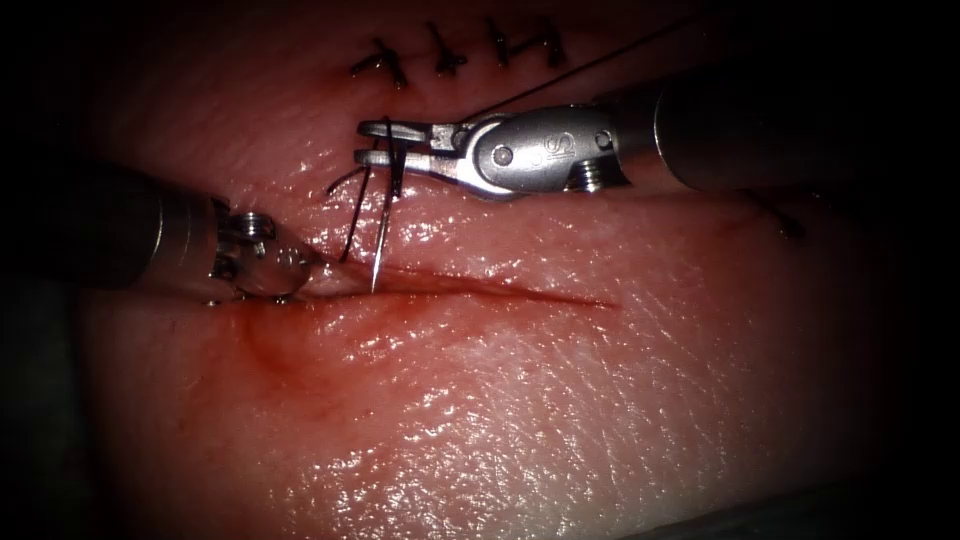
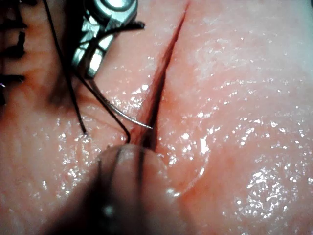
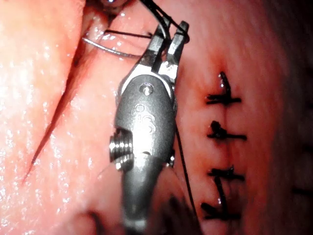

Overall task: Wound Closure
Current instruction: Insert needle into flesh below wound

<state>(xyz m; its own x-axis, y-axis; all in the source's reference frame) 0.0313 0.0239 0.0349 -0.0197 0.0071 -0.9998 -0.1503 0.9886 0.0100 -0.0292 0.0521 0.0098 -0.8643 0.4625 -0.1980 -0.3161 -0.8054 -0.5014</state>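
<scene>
My right tool [image 1: 372, 142] comes in from the right above the cut [image 1: 500, 290], its jaws shut on the curved needle [image 1: 382, 230] near its rear end. From the jaws the needle slants down, and its point rests at the cut's near edge near the left end; I cannot tell if it has entered the tissue. Dark thread [image 1: 352, 220] hangs from the jaws beside the needle, and a long strand runs off toward the upper right. My left tool [image 1: 300, 265] presses on the tissue at the cut's left end. The right wrist view shows the right tool [image 3: 168, 32] clamped on the needle [image 3: 107, 49].
A row of several finished stitches [image 1: 445, 55] lies on the tissue beyond the right tool, also visible as stitches [image 3: 222, 134]. One more dark stitch [image 1: 785, 220] sits at the far right. Red fluid tints the tissue [image 1: 560, 400] around the cut.
</scene>
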